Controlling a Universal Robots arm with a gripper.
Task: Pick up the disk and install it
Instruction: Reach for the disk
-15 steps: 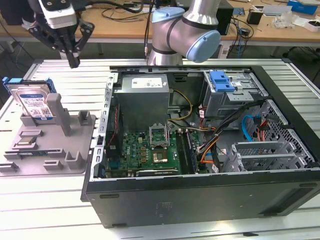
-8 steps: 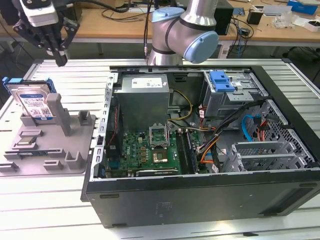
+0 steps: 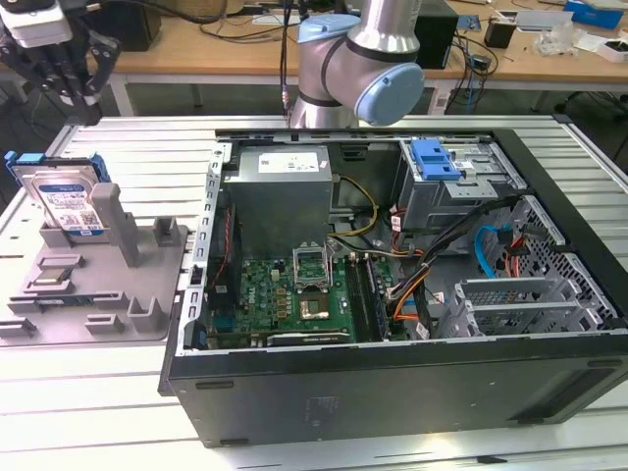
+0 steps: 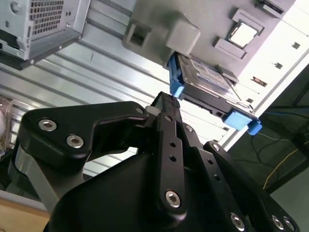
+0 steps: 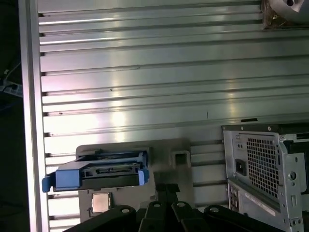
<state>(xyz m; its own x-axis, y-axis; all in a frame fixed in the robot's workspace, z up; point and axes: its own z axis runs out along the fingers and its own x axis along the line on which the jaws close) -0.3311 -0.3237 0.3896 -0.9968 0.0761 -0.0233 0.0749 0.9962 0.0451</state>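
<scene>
The disk (image 3: 67,201), a silver-grey drive with a white-and-blue label and a blue carrier frame, stands on edge in the grey fixture tray (image 3: 88,309) at the exterior view's left. My gripper (image 3: 75,98) hangs above it and a little behind, apart from it, with its fingers together and nothing between them. In the second wrist view the disk (image 4: 205,77) lies just beyond my gripper (image 4: 168,99), leaning against a tray post. In the first wrist view the disk (image 5: 101,170) sits on the tray (image 5: 169,150), beside my gripper (image 5: 167,186).
An open computer case (image 3: 392,285) lies on the ribbed metal table (image 3: 118,412), showing the motherboard, cables and a drive bay with a blue latch (image 3: 437,157). The arm's base (image 3: 358,59) stands behind the case. Upright posts (image 3: 113,221) rise from the tray next to the disk.
</scene>
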